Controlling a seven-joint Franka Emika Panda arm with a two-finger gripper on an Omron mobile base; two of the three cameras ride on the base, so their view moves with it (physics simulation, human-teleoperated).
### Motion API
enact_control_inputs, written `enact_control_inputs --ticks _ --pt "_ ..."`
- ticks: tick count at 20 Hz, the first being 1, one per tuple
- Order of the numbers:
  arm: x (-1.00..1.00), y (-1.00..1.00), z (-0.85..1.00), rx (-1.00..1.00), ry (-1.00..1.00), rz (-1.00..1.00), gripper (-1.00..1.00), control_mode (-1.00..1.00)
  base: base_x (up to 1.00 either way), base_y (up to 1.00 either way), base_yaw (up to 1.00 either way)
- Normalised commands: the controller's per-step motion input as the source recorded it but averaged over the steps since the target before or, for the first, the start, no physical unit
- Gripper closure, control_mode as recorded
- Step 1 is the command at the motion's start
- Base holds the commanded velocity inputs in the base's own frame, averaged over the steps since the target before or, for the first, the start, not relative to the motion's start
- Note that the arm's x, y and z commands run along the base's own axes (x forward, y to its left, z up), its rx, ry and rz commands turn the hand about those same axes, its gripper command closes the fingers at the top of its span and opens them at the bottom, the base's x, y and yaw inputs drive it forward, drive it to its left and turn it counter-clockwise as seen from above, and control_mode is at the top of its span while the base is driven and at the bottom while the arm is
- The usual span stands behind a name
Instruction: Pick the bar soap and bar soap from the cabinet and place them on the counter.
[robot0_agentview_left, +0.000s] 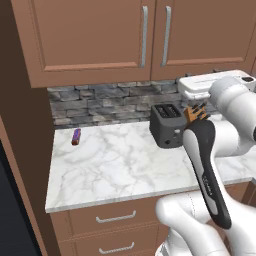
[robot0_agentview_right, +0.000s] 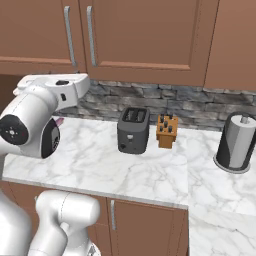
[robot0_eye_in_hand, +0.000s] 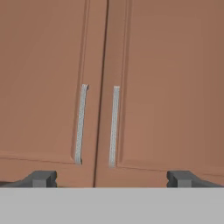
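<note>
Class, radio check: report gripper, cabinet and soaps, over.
Gripper open, empty, facing cabinet. Both doors shut; handles dead ahead. Soaps unseen behind doors. Counter waiting.

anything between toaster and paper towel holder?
Yes: the knife block stands between toaster and paper towel holder on the counter, in the right base view.

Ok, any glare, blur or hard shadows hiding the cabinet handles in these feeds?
Hand view: flat, even light, handles slightly soft but clear against the shut cabinet, no glare. Left base view: sharp, handles plain; the toaster casts a faint shadow. Right base view: even light, no glare.
</note>
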Motion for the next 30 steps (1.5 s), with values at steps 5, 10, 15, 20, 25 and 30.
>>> enact_control_inputs --ticks 5,10,15,20,25,30 --pt "0.04 0.0 0.12 0.03 -0.05 0.0 -1.0 -1.0 0.0 0.0 0.0" --pt "0.19 0.0 0.03 0.05 0.0 0.0 -1.0 -1.0 0.0 0.0 0.0" --pt "0.27 0.0 0.0 0.05 0.0 0.0 -1.0 -1.0 0.0 0.0 0.0" --pt "0.25 0.0 0.0 0.03 0.0 0.0 -1.0 -1.0 0.0 0.0 0.0" --pt "0.2 0.0 0.0 0.0 -0.02 0.0 -1.0 -1.0 0.0 0.0 0.0" --pt "0.21 0.0 0.0 0.0 -0.03 0.0 -1.0 -1.0 0.0 0.0 0.0"
